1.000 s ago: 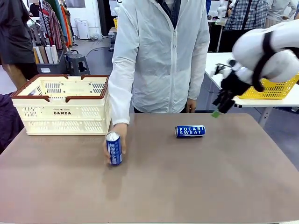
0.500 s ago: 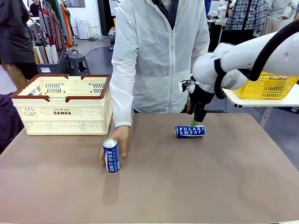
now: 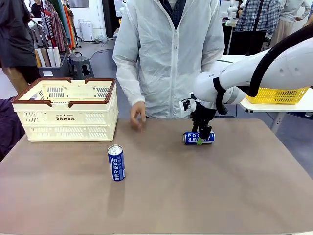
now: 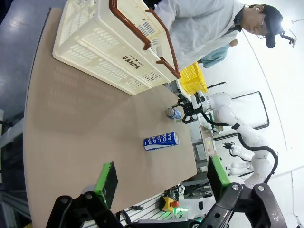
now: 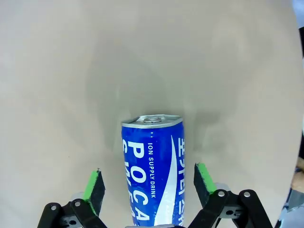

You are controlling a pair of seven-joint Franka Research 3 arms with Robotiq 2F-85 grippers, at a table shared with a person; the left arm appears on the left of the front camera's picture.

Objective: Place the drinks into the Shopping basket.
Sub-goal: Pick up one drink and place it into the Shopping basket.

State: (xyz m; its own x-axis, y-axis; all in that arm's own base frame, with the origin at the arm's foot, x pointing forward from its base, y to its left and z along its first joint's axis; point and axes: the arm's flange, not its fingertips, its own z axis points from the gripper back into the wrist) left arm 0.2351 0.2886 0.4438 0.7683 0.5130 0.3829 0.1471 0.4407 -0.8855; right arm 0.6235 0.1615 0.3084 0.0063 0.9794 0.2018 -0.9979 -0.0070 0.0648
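Right gripper point(image 5: 148, 181) low, fingers point(image 5: 94, 189) apart; left gripper point(image 4: 161, 174) likewise spread.

Shopping basket point(image 3: 88, 119): side wall printed "DAMDA" in dark capitals. A smaller line above it is too fine to read. The left wrist view shows the same "DAMDA" print.

Lying blue can point(image 3: 190, 138): white capitals in two lines. The front view shows "POC" over "SW"; the rest is covered. The right wrist view point(image 5: 153, 175) shows large "POCA", cut by the frame edge, with small "ION SUPPLY DRINK" beside it. White Korean characters run along the can's other side.

Upright blue can point(image 3: 116, 164): vertical white lettering, illegible in the front view. The left wrist view point(image 4: 161, 141) reads "POCARI SWEAT".
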